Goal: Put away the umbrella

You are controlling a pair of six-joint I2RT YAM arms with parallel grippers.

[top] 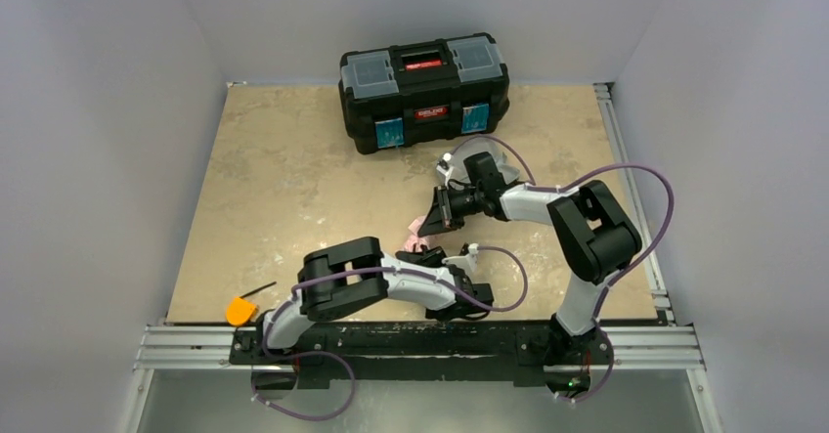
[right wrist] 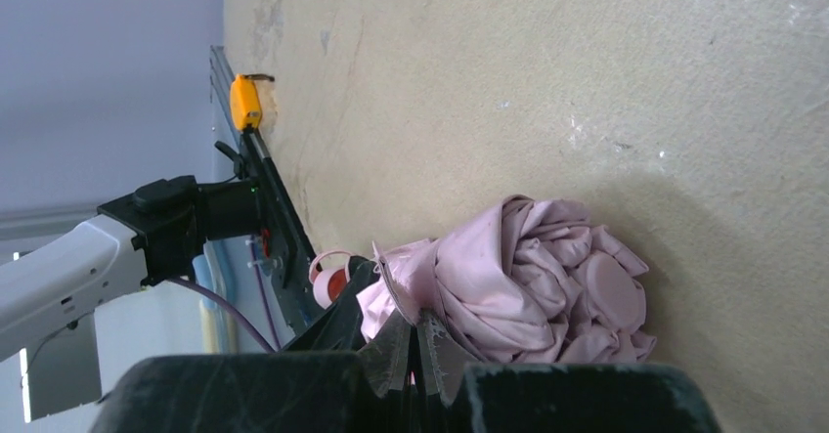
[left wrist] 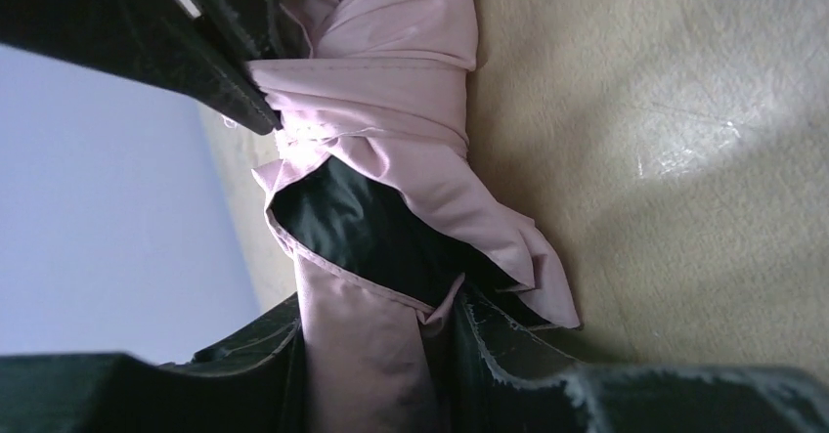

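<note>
Fabric of the umbrella (right wrist: 528, 277), pale pink, soft and crumpled into bunched folds over a dark lining, is seen lying on the mottled tan bench (top: 293, 179) between both claws. The left claw (left wrist: 381, 374) is set half-parted astride it; the cloth is gripped. The right claw (right wrist: 415, 350) is closed tight, tips against the cloth.

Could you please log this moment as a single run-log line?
stage: umbrella on table, toolbox closed | left gripper: around umbrella, gripping it | right gripper: shut on umbrella fabric
</note>
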